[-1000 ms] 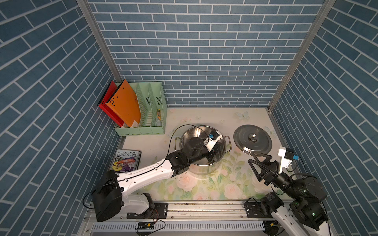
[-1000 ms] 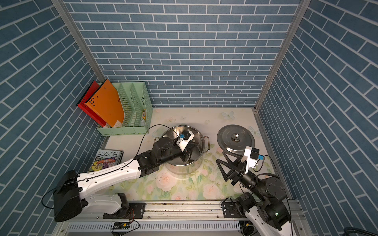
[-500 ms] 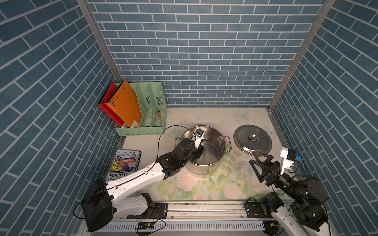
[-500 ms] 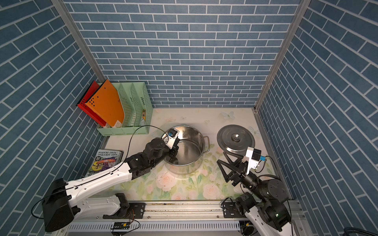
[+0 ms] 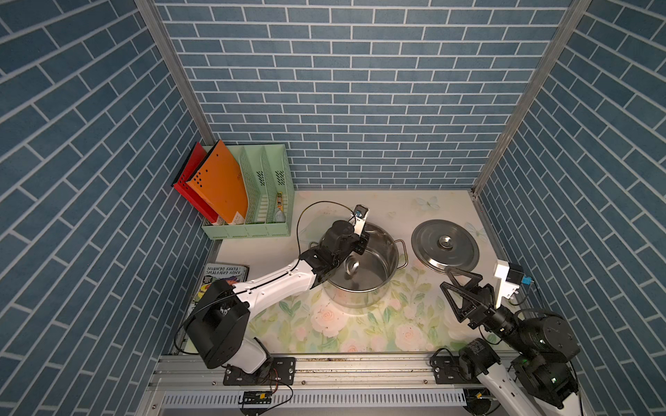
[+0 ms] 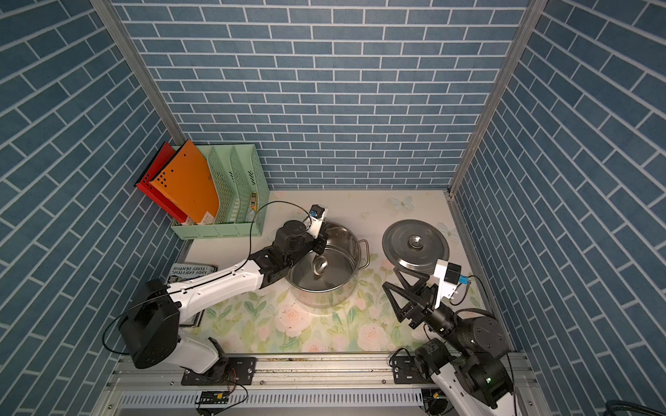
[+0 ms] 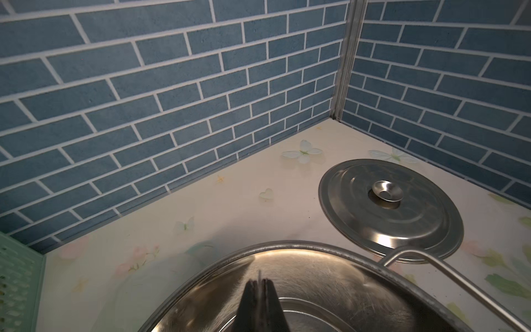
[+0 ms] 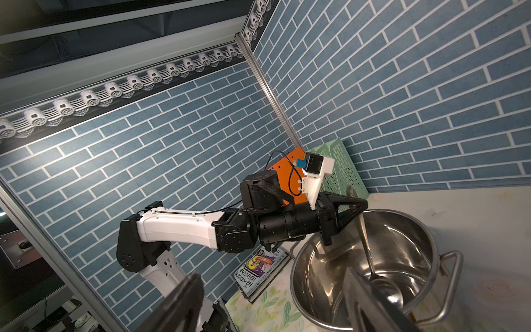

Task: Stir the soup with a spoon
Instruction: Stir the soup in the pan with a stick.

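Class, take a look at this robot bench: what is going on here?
The left gripper is shut on the spoon by its handle, with the spoon's bowl down inside the pot. No liquid shows in the pot. The right gripper hangs open and empty near the front of the table. The lid lies flat beside the pot.

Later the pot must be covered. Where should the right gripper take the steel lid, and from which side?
Take the knob at the centre of the lid, coming straight down from above. The lid lies flat on the table, knob up, so its thin rim offers no gap to pinch. The open right gripper should fit around the knob.
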Robot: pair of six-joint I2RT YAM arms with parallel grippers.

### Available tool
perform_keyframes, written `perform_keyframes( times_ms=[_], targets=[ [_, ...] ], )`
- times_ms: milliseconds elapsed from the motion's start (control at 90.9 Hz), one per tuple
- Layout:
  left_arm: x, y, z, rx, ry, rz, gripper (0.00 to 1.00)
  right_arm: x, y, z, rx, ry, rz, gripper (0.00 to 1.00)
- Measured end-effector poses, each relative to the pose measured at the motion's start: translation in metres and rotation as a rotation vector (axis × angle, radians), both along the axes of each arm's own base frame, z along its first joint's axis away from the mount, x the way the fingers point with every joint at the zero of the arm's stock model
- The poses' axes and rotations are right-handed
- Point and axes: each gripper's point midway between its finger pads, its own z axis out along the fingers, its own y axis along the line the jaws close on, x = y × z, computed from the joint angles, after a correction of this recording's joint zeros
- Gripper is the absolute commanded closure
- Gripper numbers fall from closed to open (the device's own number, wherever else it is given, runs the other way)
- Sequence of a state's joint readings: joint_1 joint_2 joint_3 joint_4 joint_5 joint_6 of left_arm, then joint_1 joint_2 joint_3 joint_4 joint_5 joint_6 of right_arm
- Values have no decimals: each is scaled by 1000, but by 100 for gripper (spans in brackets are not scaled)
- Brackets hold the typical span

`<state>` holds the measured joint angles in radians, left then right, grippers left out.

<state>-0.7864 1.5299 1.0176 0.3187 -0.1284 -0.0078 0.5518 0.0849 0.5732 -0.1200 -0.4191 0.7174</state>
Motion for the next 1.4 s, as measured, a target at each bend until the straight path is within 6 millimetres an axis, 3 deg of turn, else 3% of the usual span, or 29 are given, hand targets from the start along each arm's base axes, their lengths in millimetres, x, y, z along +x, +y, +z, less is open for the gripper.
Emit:
perform_keyframes(
  times_ms=[132,352,638,825,1001,1177,1397],
  targets=[
    [-3,-22,2,-50,-3,-98,100,0,0,-1,-1,2,0,19],
    [-25,-51,16,-144,-8,-283,100,0,0,-1,-4,6,0,19],
    [-73,-63,26,-170,-23,-422,100,0,1,-1,-4,5,3,19],
    [-101,-46,23,-160,-23,-437,100,0,0,-1,-4,5,4,19],
    [-110,-15,17,-120,-23,-365,100,0,1,-1,-4,4,4,19],
    [-101,17,13,-61,-26,-213,100,-1,0,1,1,-4,4,19],
    [-74,50,-1,9,-8,-27,100,-1,0,2,3,-8,5,19]
  ],
)
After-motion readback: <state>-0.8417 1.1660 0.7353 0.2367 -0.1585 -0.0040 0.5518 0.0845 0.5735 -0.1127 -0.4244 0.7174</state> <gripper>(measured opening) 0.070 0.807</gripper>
